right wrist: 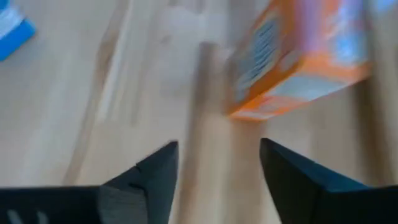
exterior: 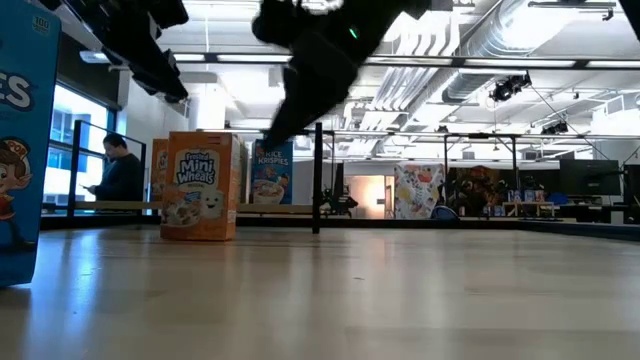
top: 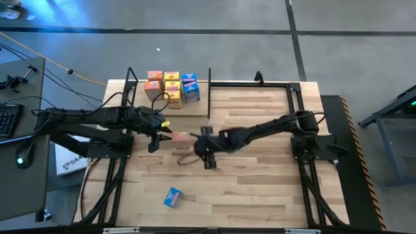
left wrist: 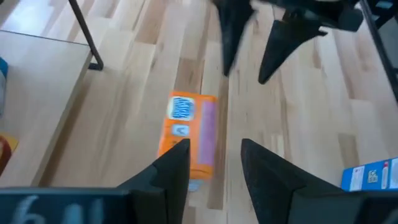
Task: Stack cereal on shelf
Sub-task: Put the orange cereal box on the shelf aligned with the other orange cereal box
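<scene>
An orange-pink cereal box (top: 180, 138) stands on its base on the striped tabletop, between my two grippers; it also shows in the low view (exterior: 200, 185). My left gripper (left wrist: 214, 149) is open just to the box's left. My right gripper (right wrist: 217, 149) hangs open to the box's right (top: 200, 151), above the table. A blue cereal box (top: 173, 197) stands near the table's front edge. Orange-pink, yellow and blue boxes (top: 171, 83) stand on the shelf's pale base board (top: 195, 109) at the far left.
The shelf's black upright post (top: 209, 84) stands right of the shelved boxes. A black tube frame (top: 289, 88) runs along the table's far right. The blue box looms close at the left of the low view (exterior: 25, 140). A person stands in the room behind (exterior: 120, 170).
</scene>
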Motion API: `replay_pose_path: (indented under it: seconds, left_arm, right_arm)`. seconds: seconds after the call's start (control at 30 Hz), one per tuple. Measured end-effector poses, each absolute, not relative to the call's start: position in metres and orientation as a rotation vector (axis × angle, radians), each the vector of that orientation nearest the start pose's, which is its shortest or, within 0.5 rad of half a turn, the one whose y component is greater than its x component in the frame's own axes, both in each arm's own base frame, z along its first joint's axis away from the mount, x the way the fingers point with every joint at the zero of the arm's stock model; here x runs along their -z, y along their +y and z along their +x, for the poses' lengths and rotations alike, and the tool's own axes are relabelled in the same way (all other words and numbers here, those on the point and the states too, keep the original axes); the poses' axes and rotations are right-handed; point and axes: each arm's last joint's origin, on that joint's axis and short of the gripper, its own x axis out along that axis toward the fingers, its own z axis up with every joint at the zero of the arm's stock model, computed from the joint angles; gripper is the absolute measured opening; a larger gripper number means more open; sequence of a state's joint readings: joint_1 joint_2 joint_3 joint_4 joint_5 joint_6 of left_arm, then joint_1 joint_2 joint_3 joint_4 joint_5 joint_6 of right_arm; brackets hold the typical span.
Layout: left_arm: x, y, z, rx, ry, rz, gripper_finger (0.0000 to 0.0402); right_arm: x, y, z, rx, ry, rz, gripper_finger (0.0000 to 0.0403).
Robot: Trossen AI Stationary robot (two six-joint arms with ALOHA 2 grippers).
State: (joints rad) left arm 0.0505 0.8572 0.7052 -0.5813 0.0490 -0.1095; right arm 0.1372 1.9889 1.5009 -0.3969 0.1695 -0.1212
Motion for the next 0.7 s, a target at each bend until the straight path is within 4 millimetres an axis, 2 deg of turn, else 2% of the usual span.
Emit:
replay_pose_path:
  seconds: [0.1,0.23,0.33,0.47,0.6,0.7]
  left_arm:
    - [-0.255,0.008,0.177,-0.047,0.757,-0.130,0.0119]
    - [-0.248,0.009,0.187,-0.066,0.817,-0.102,0.0119]
    - [-0.251,0.009,0.197,-0.063,0.877,-0.100,0.0142]
    - [-0.258,0.010,0.211,-0.059,0.995,-0.104,0.0184]
    - [-0.264,0.009,0.226,-0.055,1.045,-0.101,0.0225]
    - [-0.260,0.009,0.236,-0.043,1.078,-0.082,0.0251]
  right_arm:
    - [-0.181,0.060,0.418,-0.045,0.841,-0.219,0.0153]
    - [-0.172,0.059,0.404,-0.025,0.749,-0.141,0.0089]
    - [-0.169,0.060,0.391,-0.016,0.717,-0.098,0.0052]
    - [-0.180,0.064,0.375,-0.029,0.673,-0.084,0.0020]
    - [-0.181,0.068,0.359,-0.040,0.637,-0.086,0.0004]
    - [-0.177,0.071,0.350,-0.054,0.588,-0.081,0.0001]
